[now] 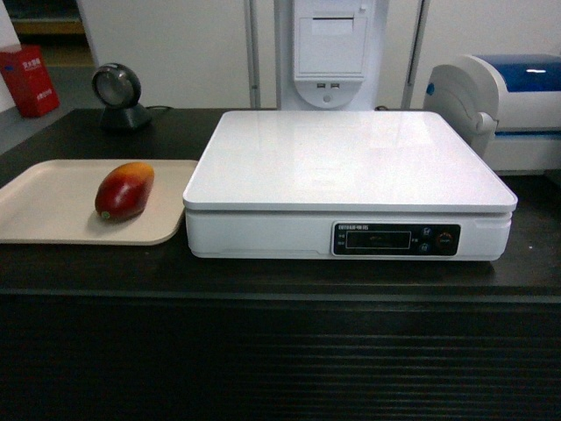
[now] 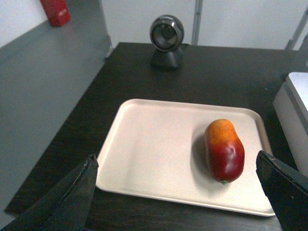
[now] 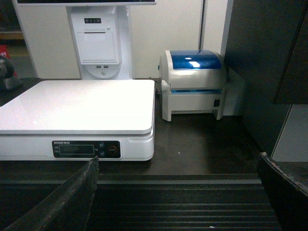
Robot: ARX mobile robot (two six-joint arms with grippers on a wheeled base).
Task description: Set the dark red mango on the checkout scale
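— How far along is it?
— Nothing is done yet: the dark red mango [image 1: 124, 190] lies on the beige tray [image 1: 44, 206], just beside the scale [image 1: 351, 171], whose top is bare.
— And the fingers?
— Both grippers' fingers are spread apart and hold nothing; the left gripper [image 2: 178, 192] hangs near the mango.

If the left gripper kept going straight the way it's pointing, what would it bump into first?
Probably the beige tray, which lies straight ahead between the open left gripper fingers. The dark red mango lies toward the tray's right side, so it might be missed. Depth is hard to judge.
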